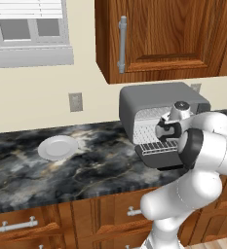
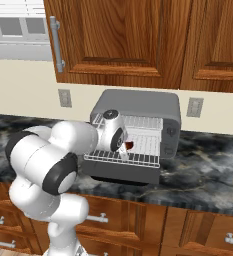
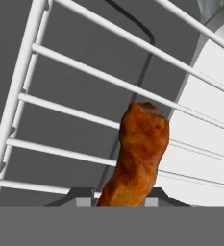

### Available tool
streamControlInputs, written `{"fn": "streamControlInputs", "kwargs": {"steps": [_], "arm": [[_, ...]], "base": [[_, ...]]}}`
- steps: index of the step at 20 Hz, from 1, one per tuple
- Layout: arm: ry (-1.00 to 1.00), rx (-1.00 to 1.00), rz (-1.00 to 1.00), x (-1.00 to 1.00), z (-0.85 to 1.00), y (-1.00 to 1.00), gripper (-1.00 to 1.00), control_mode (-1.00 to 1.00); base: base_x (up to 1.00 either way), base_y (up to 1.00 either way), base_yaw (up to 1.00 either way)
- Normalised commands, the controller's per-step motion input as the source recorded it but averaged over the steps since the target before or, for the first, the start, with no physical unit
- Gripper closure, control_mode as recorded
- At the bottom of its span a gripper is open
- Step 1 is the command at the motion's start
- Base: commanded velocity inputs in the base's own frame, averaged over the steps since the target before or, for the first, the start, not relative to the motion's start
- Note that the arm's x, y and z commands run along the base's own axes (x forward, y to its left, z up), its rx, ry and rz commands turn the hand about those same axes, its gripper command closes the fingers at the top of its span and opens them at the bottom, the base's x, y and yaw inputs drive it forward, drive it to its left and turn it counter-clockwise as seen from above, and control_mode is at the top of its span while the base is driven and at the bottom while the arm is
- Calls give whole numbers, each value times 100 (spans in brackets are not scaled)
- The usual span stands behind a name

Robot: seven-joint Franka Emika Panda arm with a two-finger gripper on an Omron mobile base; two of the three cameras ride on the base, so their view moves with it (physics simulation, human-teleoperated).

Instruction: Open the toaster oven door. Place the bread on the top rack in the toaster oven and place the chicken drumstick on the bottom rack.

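Observation:
The toaster oven [image 1: 149, 95] [image 2: 138, 102] stands on the counter with its door [image 2: 120, 172] folded down flat in front. The bottom rack [image 2: 138, 159] [image 1: 156, 147] [image 3: 84, 72] is slid out over the door. The top rack [image 2: 143, 121] sits higher inside. My gripper [image 2: 125, 150] hangs just above the slid-out rack, shut on the reddish-brown chicken drumstick [image 2: 129, 145] [image 3: 140, 153], whose free end points down at the wires. In the left base view my hand [image 1: 171, 129] covers the drumstick. The bread is out of view.
A white round plate [image 1: 58, 147] with nothing on it lies on the dark marble counter [image 1: 85, 170] left of the oven. Wooden wall cabinets [image 2: 118, 40] hang close above the oven. Wall outlets [image 2: 194, 107] flank it.

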Motion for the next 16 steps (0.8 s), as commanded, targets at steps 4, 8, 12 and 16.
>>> {"fn": "streamControlInputs", "kwargs": {"steps": [4,8,12,16], "arm": [[0,0,0,16,-23,-7,100,-100],[0,0,0,3,-16,-10,-100,-100],[-4,0,0,0,-4,-13,-100,-100],[-11,0,0,0,0,-25,-100,-100]], "base": [[0,0,0],[0,0,0],[0,0,0],[0,0,0]]}}
